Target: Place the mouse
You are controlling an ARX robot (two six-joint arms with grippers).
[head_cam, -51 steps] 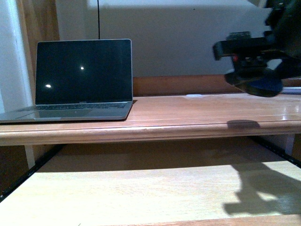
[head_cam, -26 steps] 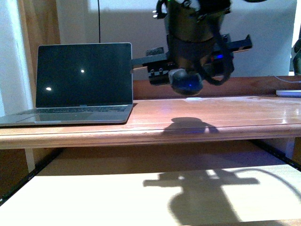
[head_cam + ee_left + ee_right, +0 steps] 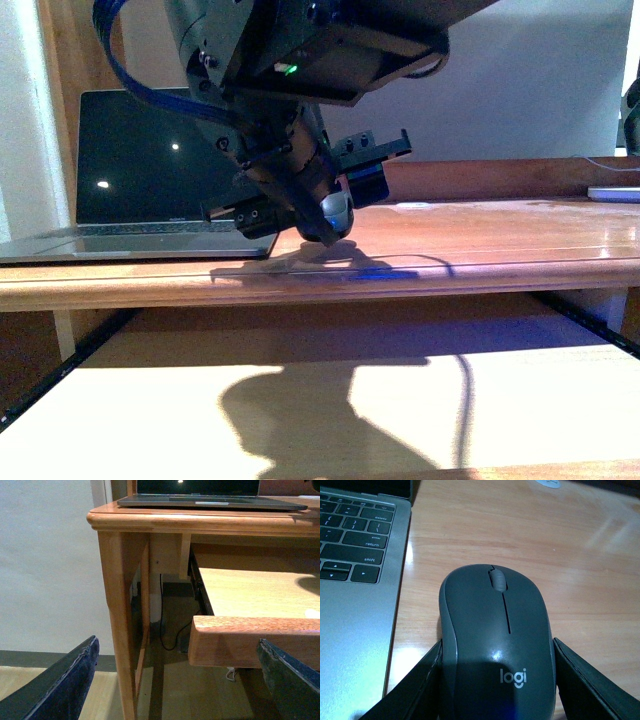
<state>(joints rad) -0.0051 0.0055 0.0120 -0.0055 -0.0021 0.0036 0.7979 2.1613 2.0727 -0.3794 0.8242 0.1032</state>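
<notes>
The mouse (image 3: 496, 640) is a dark grey dome with a scroll wheel and a "logi" mark. My right gripper (image 3: 496, 680) is shut on it, one black finger on each side. From the front, the mouse (image 3: 336, 212) hangs just above the wooden desk top (image 3: 480, 245), right beside the laptop's (image 3: 170, 160) front right corner. The laptop keyboard (image 3: 355, 540) lies close alongside the mouse. My left gripper (image 3: 180, 680) stands open with nothing between its fingers, low by the desk's left leg (image 3: 120, 630).
A pulled-out wooden shelf (image 3: 330, 400) sits below the desk top, its front edge (image 3: 255, 640) close to my left gripper. A white flat object (image 3: 615, 194) lies at the desk's far right. A cable (image 3: 167, 630) hangs under the desk.
My right arm has swung from the far right across the desk to the left and come down, carrying the mouse to just beside the laptop. The laptop has not moved.
</notes>
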